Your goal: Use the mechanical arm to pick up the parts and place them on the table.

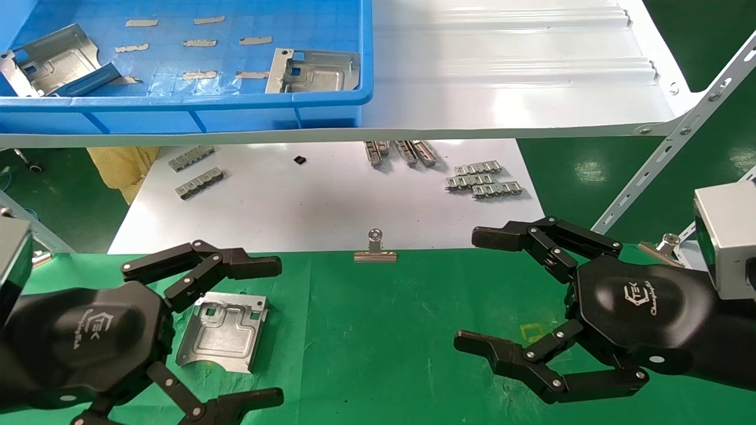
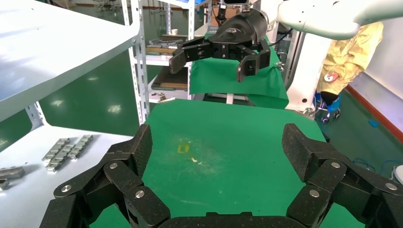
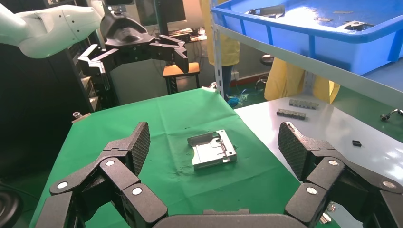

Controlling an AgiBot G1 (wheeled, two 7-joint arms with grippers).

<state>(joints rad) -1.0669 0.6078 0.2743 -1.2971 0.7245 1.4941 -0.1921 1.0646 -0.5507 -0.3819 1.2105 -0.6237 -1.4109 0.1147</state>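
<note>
Three metal plates: one (image 1: 223, 330) on the green cloth (image 1: 413, 307), two (image 1: 50, 62) (image 1: 313, 71) in the blue bin (image 1: 177, 112). Three binder clips (image 1: 375, 251) at the cloth's far edge.

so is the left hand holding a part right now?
No. The left hand is open above the green cloth; a part lies flat, ungripped.

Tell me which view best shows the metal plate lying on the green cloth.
The head view: the plate lies flat and well below the open left pincer, recesses and cutouts plain. The right wrist view shows the same plate whole but farther off. The left wrist view does not show it, only the cloth.
</note>
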